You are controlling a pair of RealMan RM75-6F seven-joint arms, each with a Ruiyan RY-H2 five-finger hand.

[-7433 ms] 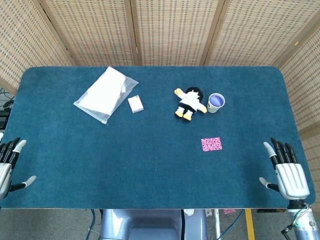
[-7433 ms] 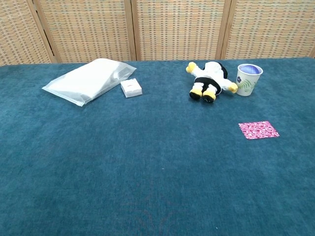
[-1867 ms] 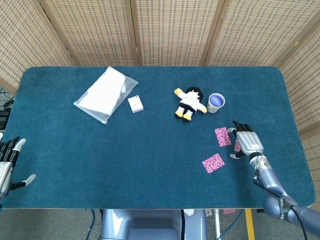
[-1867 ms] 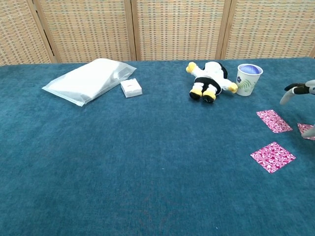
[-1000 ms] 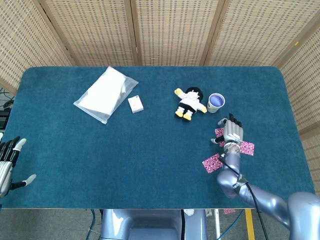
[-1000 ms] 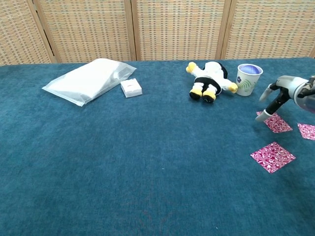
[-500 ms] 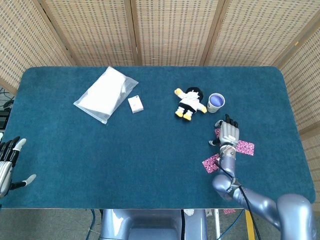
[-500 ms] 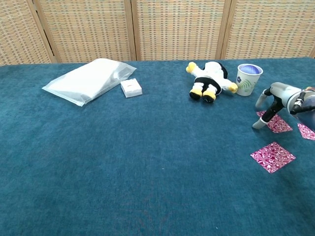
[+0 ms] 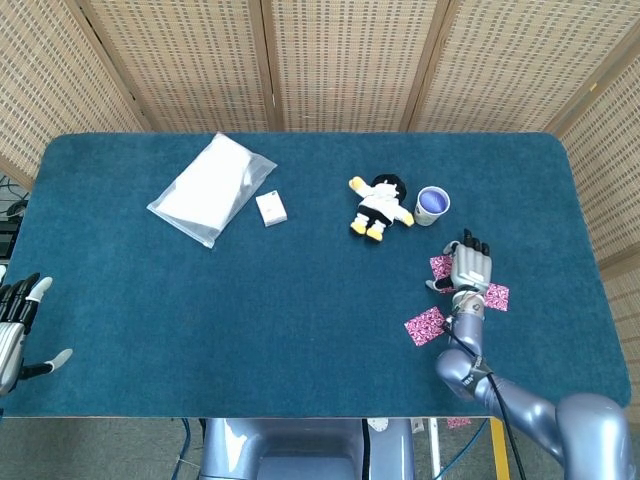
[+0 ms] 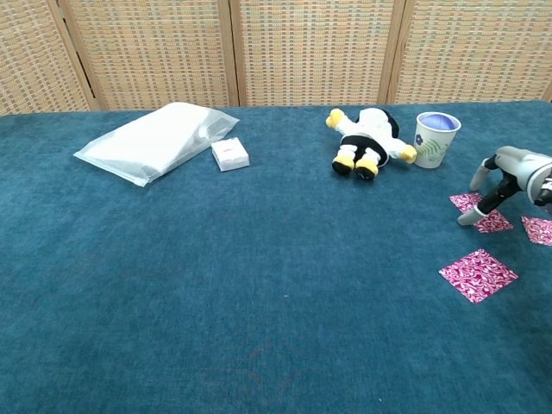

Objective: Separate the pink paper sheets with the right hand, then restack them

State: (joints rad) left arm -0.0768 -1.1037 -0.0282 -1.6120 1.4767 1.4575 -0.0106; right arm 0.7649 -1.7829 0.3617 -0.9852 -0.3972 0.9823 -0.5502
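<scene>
Three pink patterned paper sheets lie apart on the blue cloth at the right. The near sheet point(image 9: 426, 326) point(image 10: 479, 275) lies alone. My right hand point(image 9: 471, 266) point(image 10: 511, 175) hovers fingers-down over the far sheet point(image 9: 440, 267) point(image 10: 481, 214), with a fingertip point(image 10: 466, 219) at its left edge; whether it touches is unclear. The hand holds nothing. The third sheet point(image 9: 496, 296) point(image 10: 538, 229) lies just right of the hand, cut by the chest view's edge. My left hand point(image 9: 15, 332) rests open at the table's front left corner.
A paper cup point(image 9: 432, 205) point(image 10: 435, 138) and a plush doll point(image 9: 379, 208) point(image 10: 366, 141) stand just beyond the sheets. A clear plastic bag point(image 9: 212, 187) point(image 10: 158, 140) and a small white box point(image 9: 271, 209) point(image 10: 229, 154) lie at the far left.
My right hand has shifted slightly to the right over the far sheet in the last half second. The three sheets and the left hand have stayed put.
</scene>
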